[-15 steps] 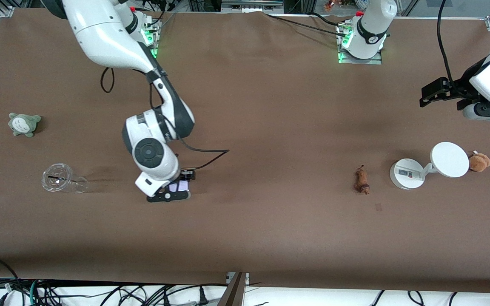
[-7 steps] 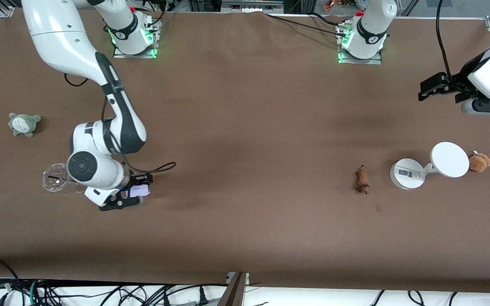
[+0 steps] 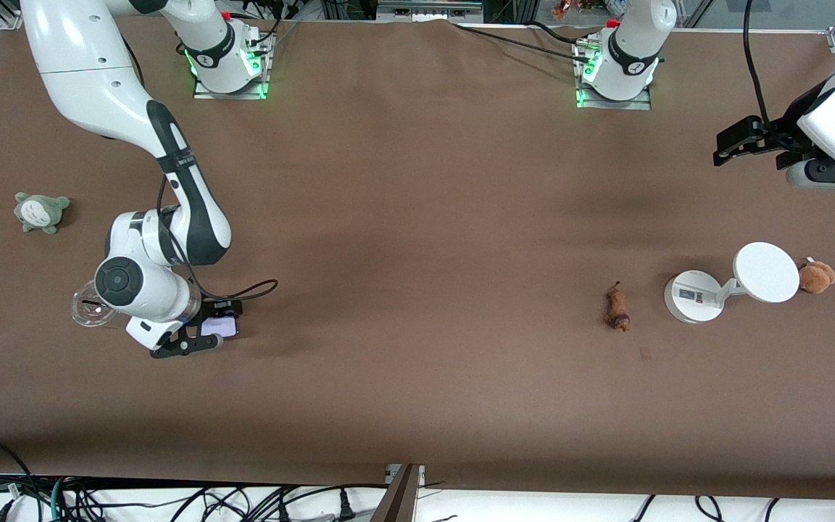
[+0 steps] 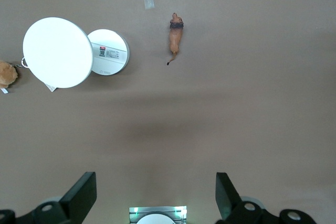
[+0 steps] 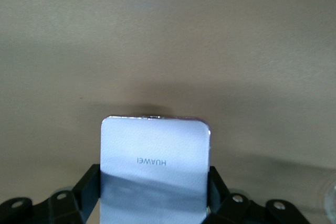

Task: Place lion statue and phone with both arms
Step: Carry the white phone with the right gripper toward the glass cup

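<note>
From the front, the right tool [image 3: 204, 335] hangs low over the counter [image 3: 417, 406] toward the right arm's end, clenched on the phone [image 3: 218, 326], beside a clear cup [image 3: 88, 308]. A grey plush [image 3: 40, 212] sits farther from the camera, near that end's edge. The left tool [image 3: 740, 141] waits released above the left arm's end. The lion statue [image 3: 616, 308] lies on the counter beside a white disc stand [image 3: 733, 283], with a brown plush [image 3: 816, 276] touching the disc

The left wrist view looks down on the lion statue [image 4: 175, 36], stand [image 4: 73, 53] and spread fingers [image 4: 79, 198]

The right wrist view shows the phone [image 5: 155, 169] gripped between black fingers [image 5: 86, 187]
</note>
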Motion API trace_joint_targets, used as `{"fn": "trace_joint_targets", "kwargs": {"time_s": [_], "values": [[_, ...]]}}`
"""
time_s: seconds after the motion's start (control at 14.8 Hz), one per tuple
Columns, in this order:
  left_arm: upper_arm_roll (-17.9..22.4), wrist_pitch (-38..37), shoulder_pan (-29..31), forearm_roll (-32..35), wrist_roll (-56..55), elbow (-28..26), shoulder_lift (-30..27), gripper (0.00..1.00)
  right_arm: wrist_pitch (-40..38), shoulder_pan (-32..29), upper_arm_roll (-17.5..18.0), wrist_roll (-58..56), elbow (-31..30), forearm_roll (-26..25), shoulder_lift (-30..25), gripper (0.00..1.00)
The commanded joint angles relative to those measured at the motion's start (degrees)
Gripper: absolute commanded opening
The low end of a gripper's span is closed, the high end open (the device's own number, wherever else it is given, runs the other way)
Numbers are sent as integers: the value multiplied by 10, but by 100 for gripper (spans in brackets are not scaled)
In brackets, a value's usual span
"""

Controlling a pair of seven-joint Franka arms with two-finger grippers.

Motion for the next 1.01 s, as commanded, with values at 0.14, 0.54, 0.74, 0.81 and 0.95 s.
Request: {"fn": "trace_joint_targets", "kwargs": {"time_s": [0.14,0.54,0.74,0.81,0.95], "values": [[-11,19,3,24,-7,-6,-11,100,24,-33,8,-42,-12,10,0,10],[-8,20,3,42,-6,31,16,100,66,-47,8,-44,-25,10,14,10],[-14,25,1,42,-7,32,24,100,66,-50,8,-47,-25,10,14,10],[-14,36,2,42,-7,30,25,100,66,-56,8,-52,-25,10,14,10],[-14,46,2,47,-7,27,27,100,68,-60,8,-56,-25,10,15,10]]}}
